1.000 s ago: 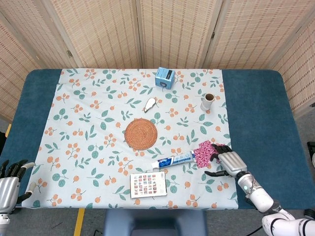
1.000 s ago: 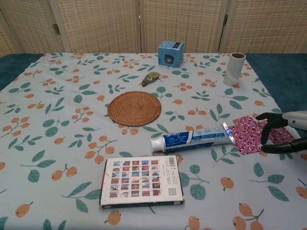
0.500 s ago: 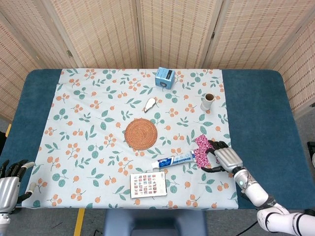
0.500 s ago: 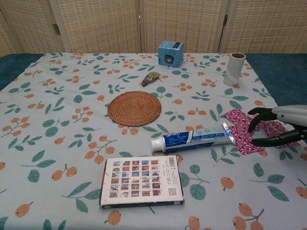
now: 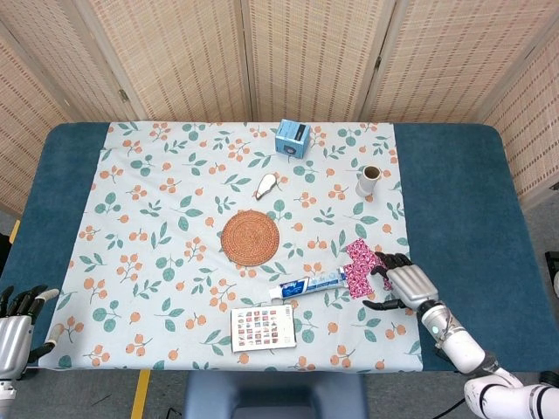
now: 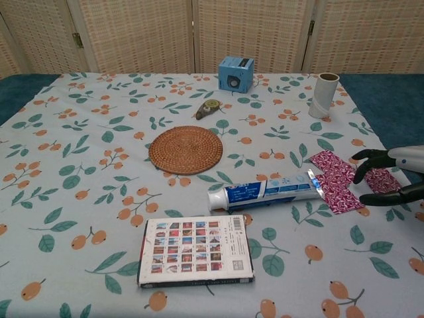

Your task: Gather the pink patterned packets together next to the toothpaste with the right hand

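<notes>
The pink patterned packets [image 6: 338, 179] lie flat on the counter [image 5: 463, 201], their left edge touching the crimped end of the toothpaste [image 6: 265, 192] — the tube lies on its side just above the book [image 6: 196, 250]. The right hand [image 6: 387, 177] rests at the packets' right edge with its dark fingers [image 6: 366, 159] curved and spread over the pink foil, gripping nothing. The left hand [image 5: 16, 319] sits at the counter's near-left corner — fingers apart, holding nothing.
</notes>
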`<state>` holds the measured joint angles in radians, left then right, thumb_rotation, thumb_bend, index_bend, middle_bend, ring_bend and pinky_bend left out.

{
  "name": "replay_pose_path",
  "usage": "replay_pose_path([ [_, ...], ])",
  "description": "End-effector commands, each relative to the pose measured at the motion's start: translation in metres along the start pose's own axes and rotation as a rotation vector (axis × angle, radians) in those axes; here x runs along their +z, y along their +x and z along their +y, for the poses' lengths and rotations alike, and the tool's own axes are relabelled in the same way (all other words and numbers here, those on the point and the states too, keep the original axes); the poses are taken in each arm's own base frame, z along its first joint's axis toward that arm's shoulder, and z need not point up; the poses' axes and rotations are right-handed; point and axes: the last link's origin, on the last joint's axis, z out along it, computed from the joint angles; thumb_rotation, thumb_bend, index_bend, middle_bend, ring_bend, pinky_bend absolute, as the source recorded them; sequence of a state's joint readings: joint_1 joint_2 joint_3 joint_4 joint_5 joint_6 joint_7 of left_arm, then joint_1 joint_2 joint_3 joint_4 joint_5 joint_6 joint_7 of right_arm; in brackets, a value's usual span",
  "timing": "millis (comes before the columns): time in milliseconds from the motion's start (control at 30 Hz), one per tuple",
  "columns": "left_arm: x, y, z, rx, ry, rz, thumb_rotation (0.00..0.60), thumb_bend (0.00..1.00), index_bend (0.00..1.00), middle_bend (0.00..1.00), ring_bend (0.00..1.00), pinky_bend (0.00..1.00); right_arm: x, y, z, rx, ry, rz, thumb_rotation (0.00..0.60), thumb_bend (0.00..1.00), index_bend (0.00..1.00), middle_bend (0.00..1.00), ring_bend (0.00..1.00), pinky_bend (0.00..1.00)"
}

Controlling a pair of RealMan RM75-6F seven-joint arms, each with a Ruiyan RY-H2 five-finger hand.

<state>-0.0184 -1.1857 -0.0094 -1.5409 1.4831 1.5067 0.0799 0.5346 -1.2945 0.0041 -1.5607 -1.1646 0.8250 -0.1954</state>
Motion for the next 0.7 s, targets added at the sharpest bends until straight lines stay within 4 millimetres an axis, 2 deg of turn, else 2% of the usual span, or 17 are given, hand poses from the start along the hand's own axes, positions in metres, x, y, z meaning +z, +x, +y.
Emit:
replay_pose_path([
  [33, 0.0, 0.0, 0.0, 0.001, -0.001, -0.001, 0.6, 0.43, 0.25, 0.2, 0.2, 0.0, 0.004, -0.001, 0.0, 0.001, -0.002, -0.008, 0.145, 0.22, 0.24, 0.05, 0.0, 0.0],
  [200, 0.0, 0.0, 0.0, 0.001, 0.003, -0.003, 0.6, 0.43, 0.25, 0.2, 0.2, 0.0, 0.012, -0.001, -0.002, -0.004, 0.002, -0.016, 0.144, 0.22, 0.24, 0.05, 0.0, 0.0],
  [700, 0.0, -0.001, -0.001, 0.002, 0.005, -0.007, 0.6, 0.43, 0.25, 0.2, 0.2, 0.0, 0.03, 0.012, -0.009, -0.02, 0.006, 0.01, 0.146, 0.22, 0.24, 0.05, 0.0, 0.0],
])
